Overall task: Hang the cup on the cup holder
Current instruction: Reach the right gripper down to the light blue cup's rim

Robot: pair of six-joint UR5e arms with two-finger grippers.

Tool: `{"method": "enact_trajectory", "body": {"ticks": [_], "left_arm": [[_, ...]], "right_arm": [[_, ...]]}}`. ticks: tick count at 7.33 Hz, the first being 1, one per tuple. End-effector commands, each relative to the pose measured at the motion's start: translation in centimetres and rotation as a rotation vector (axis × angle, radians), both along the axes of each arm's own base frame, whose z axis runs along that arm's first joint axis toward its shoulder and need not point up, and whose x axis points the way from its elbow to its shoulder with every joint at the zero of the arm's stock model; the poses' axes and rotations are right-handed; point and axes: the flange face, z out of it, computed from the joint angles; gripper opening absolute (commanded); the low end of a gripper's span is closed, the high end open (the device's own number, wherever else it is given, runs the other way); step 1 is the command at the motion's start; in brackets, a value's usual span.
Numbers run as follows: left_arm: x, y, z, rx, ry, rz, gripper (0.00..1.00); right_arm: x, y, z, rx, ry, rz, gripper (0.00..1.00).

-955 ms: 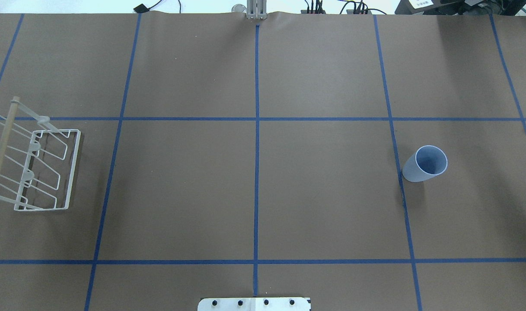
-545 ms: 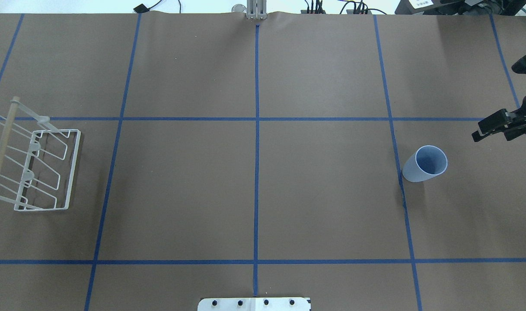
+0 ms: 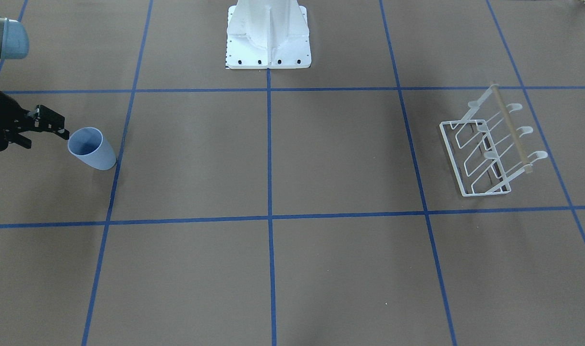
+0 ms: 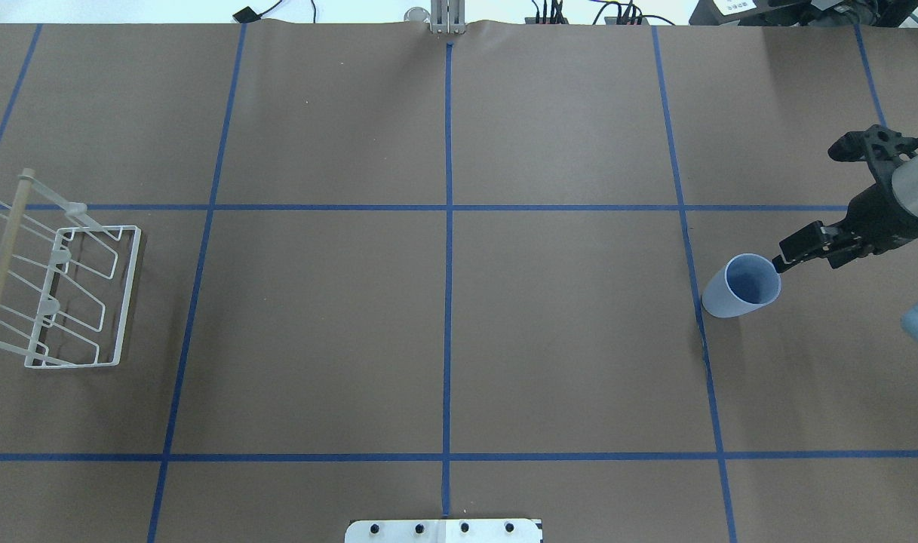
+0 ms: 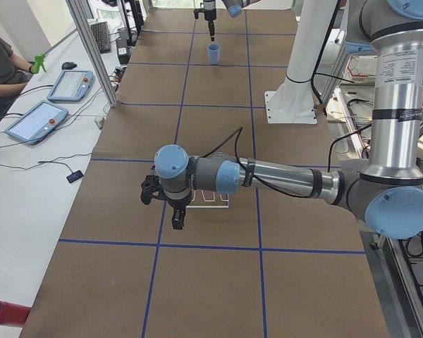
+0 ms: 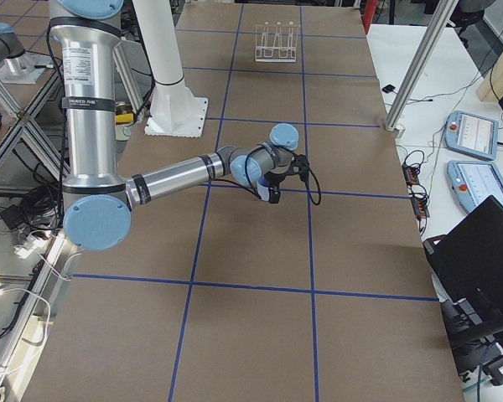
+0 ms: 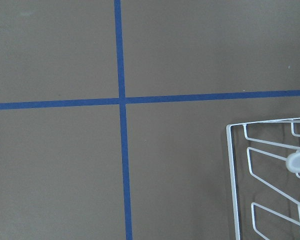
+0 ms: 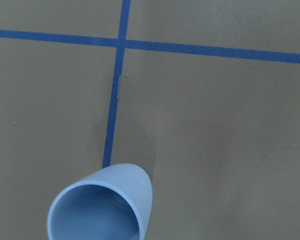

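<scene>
The light blue cup (image 4: 739,286) stands upright, mouth up, on the right part of the table; it also shows in the front view (image 3: 91,148) and the right wrist view (image 8: 102,207). My right gripper (image 4: 809,260) is open and empty, and points down just right of the cup's rim, one fingertip (image 4: 783,264) close to it. I cannot tell if it touches. The white wire cup holder (image 4: 59,286) with its wooden rod stands at the far left, empty. My left gripper (image 5: 178,222) hovers by the holder (image 7: 270,175); I cannot tell if it is open.
The white robot base plate (image 4: 443,530) sits at the table's near edge. Blue tape lines (image 4: 448,264) divide the brown table. Operator tablets (image 5: 39,120) and a seated person (image 5: 0,63) are beside the table's far side.
My right arm has come in from the right edge and moved left, so its gripper is now beside the cup's rim. The cup and the holder have not moved.
</scene>
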Motion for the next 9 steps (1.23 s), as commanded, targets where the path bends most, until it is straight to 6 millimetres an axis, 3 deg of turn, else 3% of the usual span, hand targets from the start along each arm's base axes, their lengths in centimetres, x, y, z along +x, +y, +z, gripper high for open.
{"method": "enact_trajectory", "body": {"ticks": [1,3,4,5,6,7,9], "left_arm": [[0.0,0.0,0.0,0.001,0.0,0.0,0.98],[0.0,0.0,0.0,0.001,0.0,0.0,0.98],[0.0,0.0,-0.1,0.002,0.0,0.0,0.98],[0.0,0.1,0.0,-0.001,0.0,0.0,0.98],[0.0,0.1,0.0,-0.001,0.0,0.0,0.98],[0.0,0.1,0.0,-0.001,0.0,0.0,0.98],[0.0,0.1,0.0,0.0,0.002,0.0,0.98]], "right_arm": [[-2.1,0.8,0.6,-0.002,0.017,-0.036,1.0],[-3.6,0.5,1.5,-0.014,0.026,-0.057,1.0],[-4.3,0.3,1.9,-0.016,0.029,-0.065,0.93],[-4.5,0.2,1.6,-0.015,0.022,-0.067,0.07],[-4.5,0.1,1.6,-0.015,0.023,-0.066,0.0],[-4.4,0.1,1.2,-0.01,0.017,-0.065,0.0],[-3.8,0.4,-1.4,0.04,-0.011,-0.057,0.0]]}}
